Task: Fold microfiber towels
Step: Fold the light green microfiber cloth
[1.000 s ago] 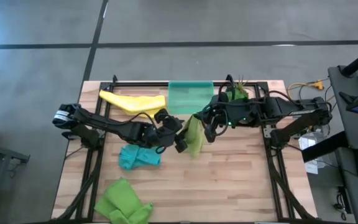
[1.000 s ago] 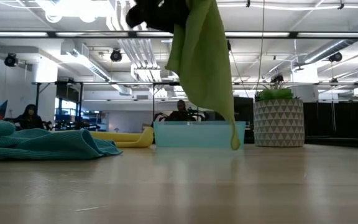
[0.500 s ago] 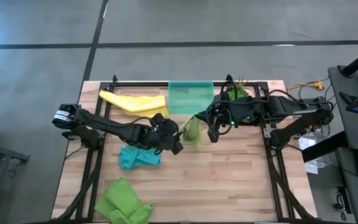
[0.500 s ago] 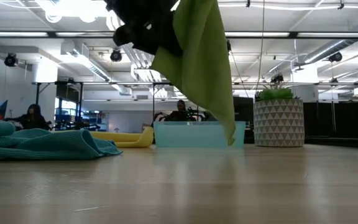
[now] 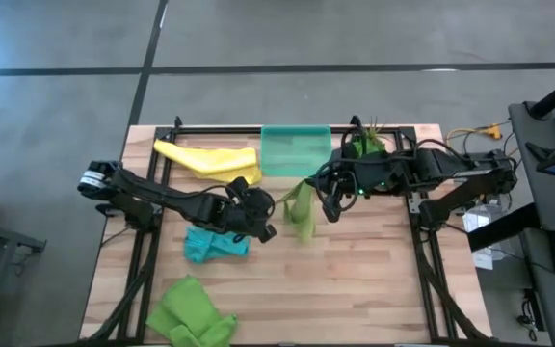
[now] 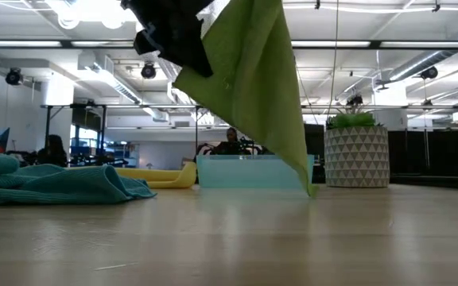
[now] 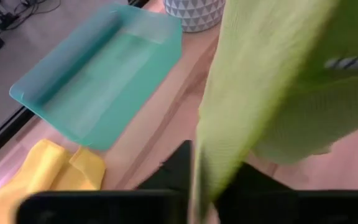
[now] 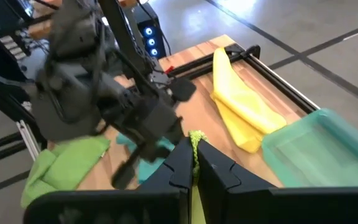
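Observation:
A lime green towel (image 5: 300, 208) hangs between my two grippers above the middle of the table; in the low view (image 6: 253, 95) it spreads as a slanted sheet with one corner (image 6: 309, 189) low near the table. My left gripper (image 5: 264, 216) is shut on its left upper part and my right gripper (image 5: 324, 200) on its right upper part. A yellow towel (image 5: 208, 156) lies at the far left, a teal-blue towel (image 5: 214, 243) lies crumpled left of centre, and a second lime green towel (image 5: 193, 313) lies at the near left. My left gripper pinches the lime green towel's upper edge (image 7: 211, 163) between its two fingers (image 7: 178, 167); how many layers I cannot tell. The cloth runs taut from there toward my right gripper, lifted off the table. My right gripper pinches an upper corner of the lime green towel (image 8: 195, 138) between its shut fingers (image 8: 180, 163). The rest of the cloth hangs below the hold and is hidden in this wrist view.
A translucent green tray (image 5: 295, 149) stands at the far middle, with a patterned plant pot (image 5: 367, 143) to its right. Black frame rails (image 5: 146, 253) run along the table's left, right and far sides. Bare wood (image 5: 355, 280) lies at the near right.
My left gripper has gone toward the table's left edge, away from my right gripper, holding its part of the lime green towel. The towel has spread from a narrow hanging drape into a wider slanted sheet, its upper edge drawn out.

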`<state>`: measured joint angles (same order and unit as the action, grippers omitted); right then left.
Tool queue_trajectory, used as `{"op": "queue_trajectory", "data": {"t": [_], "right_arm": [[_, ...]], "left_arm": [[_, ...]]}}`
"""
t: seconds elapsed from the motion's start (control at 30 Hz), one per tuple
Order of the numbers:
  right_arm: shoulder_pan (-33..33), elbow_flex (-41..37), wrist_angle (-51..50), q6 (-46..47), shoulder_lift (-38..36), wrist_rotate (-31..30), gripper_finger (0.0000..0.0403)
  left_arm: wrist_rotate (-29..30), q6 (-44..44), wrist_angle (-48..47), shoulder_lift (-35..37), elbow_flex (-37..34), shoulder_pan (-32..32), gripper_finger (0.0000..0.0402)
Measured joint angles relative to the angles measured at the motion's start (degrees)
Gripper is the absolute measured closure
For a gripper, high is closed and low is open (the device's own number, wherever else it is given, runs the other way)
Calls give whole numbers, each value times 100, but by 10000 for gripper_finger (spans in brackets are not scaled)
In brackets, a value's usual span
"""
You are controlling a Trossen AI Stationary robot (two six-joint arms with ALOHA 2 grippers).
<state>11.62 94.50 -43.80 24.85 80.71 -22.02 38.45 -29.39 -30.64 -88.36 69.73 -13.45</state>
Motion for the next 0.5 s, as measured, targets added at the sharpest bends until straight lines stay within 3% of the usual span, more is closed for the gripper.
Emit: {"op": "queue_trajectory", "data": {"t": [0.2,0.37,0.5], "right_arm": [[11,0,-778,80,0,0,394],[52,-2,-1542,189,-2,-3,394],[92,-2,-1574,124,-54,-102,394]], "left_arm": [[-132,17,-571,486,0,-76,399],[-855,188,-1125,1181,0,-102,401],[-1164,290,-1103,1754,35,-109,401]]}}
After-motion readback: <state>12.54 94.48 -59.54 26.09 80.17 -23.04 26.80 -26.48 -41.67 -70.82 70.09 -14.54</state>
